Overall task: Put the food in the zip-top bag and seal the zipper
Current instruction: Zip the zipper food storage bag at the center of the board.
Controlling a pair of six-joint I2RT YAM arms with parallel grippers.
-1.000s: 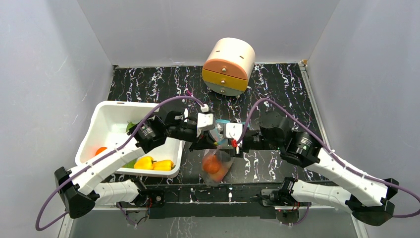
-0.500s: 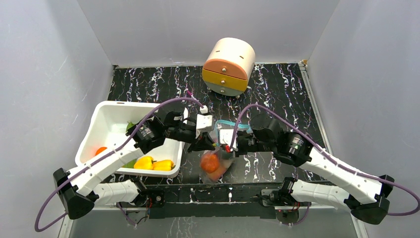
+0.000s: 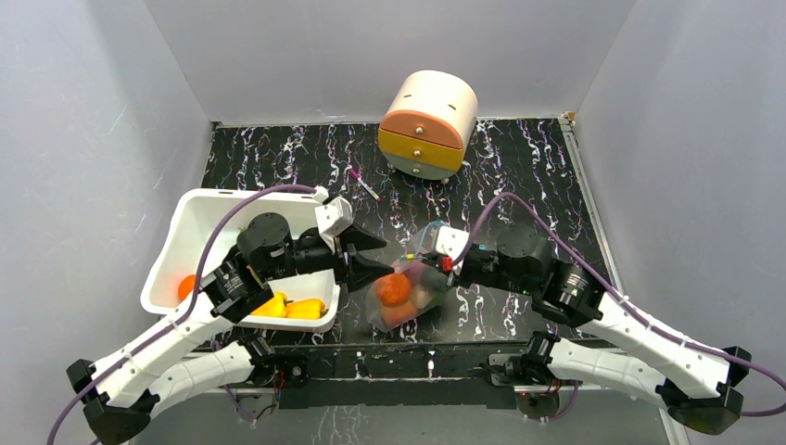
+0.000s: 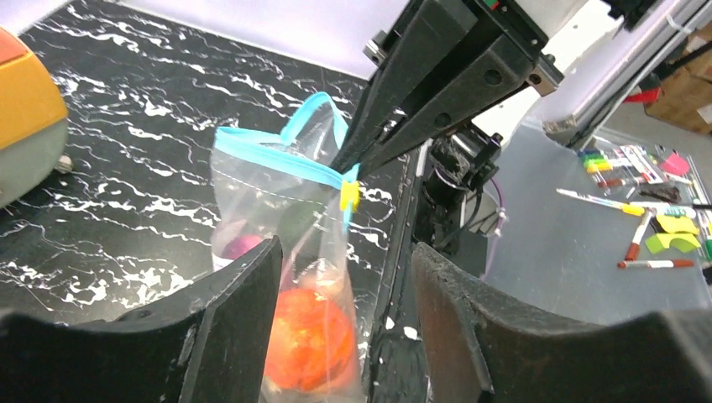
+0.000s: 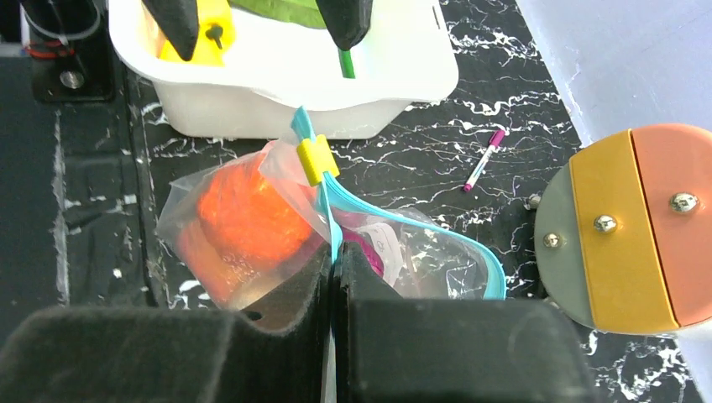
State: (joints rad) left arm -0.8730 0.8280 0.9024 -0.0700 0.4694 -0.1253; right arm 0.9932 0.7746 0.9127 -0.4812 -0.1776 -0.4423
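While the right gripper point(image 5: 333, 259) has its jaws pressed flat together on the thin blue-green zipper strip point(image 5: 329, 217), the soft clear plastic zip-top bag point(image 3: 405, 297) hangs from that pinched rim rather than slumping, its mouth partly gaping. A small yellow slider point(image 5: 316, 159) sits on the strip just beyond the pinch, on the side facing the left gripper point(image 3: 378, 258). That gripper's jaws stand apart with nothing between them, lined up with the slider, near it but not touching. The arrangement looks like one arm anchoring the rim so the other can work the mouth.

Inside the bag lie a large round orange fruit point(image 3: 393, 289) and a purple-pink piece point(image 5: 369, 243). The bag is over the black marbled table point(image 3: 519, 176), near the middle of its near edge.

Toward the near left corner, a white rectangular plastic tub point(image 3: 209, 232) holds yellow peppers point(image 3: 287, 306), a small orange fruit point(image 3: 188, 283) and a green leaf point(image 5: 285, 10), so loading seems unfinished. A round peach-and-yellow drawer unit point(image 3: 426, 120) stands at the far edge, a pink pen point(image 3: 363, 184) to the left of it.
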